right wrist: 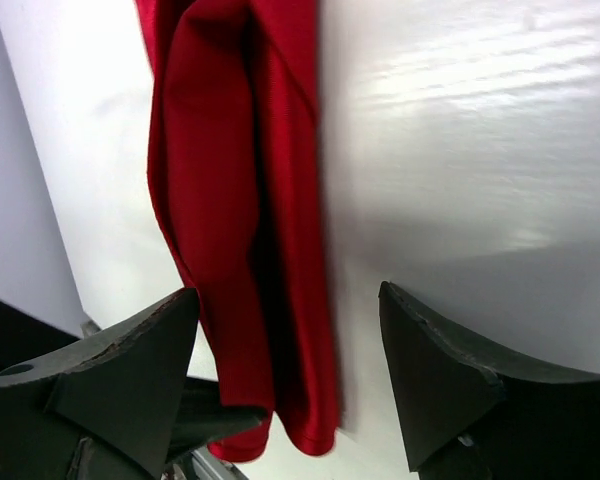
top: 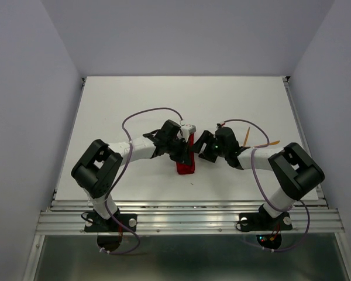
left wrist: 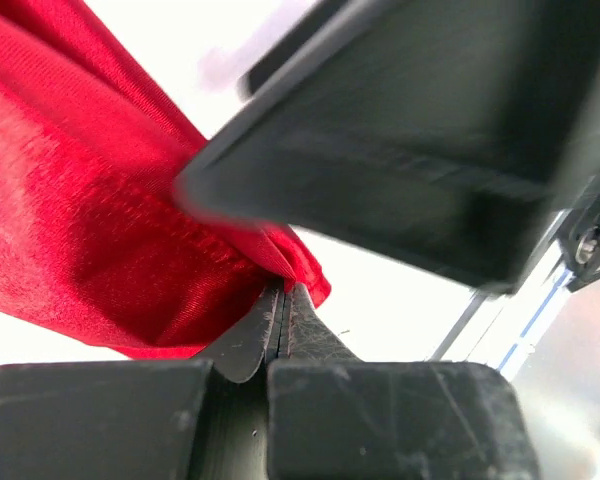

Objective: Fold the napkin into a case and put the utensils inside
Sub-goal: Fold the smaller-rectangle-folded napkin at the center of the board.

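The red napkin [top: 186,163] lies folded into a narrow strip at the table's middle, between the two arms. My left gripper [top: 185,151] is shut on an edge of the napkin [left wrist: 100,220], its fingertips [left wrist: 280,300] pinched on the cloth. My right gripper [top: 198,147] stands open over the strip's right side. The napkin [right wrist: 250,200] lies between its spread fingers [right wrist: 130,370], nearer the left one and touching neither. Two orange utensils lie to the right, beyond the right arm: a stick [top: 246,136] and a fork-ended piece [top: 268,144].
The white table [top: 134,99] is walled by grey panels on three sides. A metal rail [top: 187,211] runs along the near edge by the arm bases. Purple cables [top: 146,112] loop over both arms. The right arm's dark body [left wrist: 410,150] fills the left wrist view's upper right.
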### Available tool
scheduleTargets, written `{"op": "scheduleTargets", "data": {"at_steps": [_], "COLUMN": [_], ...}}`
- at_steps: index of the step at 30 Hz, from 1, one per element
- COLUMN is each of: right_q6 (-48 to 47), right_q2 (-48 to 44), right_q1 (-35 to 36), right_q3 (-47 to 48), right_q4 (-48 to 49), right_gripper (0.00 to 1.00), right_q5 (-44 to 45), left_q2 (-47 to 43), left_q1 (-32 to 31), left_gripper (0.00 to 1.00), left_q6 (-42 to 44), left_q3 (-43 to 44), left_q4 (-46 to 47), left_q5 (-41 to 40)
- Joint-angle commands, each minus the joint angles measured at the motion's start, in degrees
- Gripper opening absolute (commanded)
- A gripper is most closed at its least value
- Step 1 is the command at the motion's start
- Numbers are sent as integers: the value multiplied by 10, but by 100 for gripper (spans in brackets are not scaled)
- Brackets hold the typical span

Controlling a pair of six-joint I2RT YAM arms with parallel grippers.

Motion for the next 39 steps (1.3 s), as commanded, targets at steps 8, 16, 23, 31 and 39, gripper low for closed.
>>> {"op": "scheduleTargets", "data": {"at_steps": [8,16,23,31,39], "right_q6": [-34,-56,-55,-20,-6], "right_q2": [55,80,102,100,115], "right_q1": [0,0,5,5,5], "right_q3": [49,73,74,47,36], "right_q4": [41,12,22,65,88], "right_gripper": [82,78,27,1,1], "right_q5": [-85,-110,-121,-102,-97], "left_q2": [-22,-13,-7,-14,-35], "left_q1": [-4,-4,-4,-4,-4], "left_gripper": [0,0,0,0,37], "left_q6": [9,7,8,-3,-8], "left_q3": [-8,-9,-6,-2,23], "left_q4": [38,42,43,37,-25], "left_q5": [15,20,25,17,-28]}}
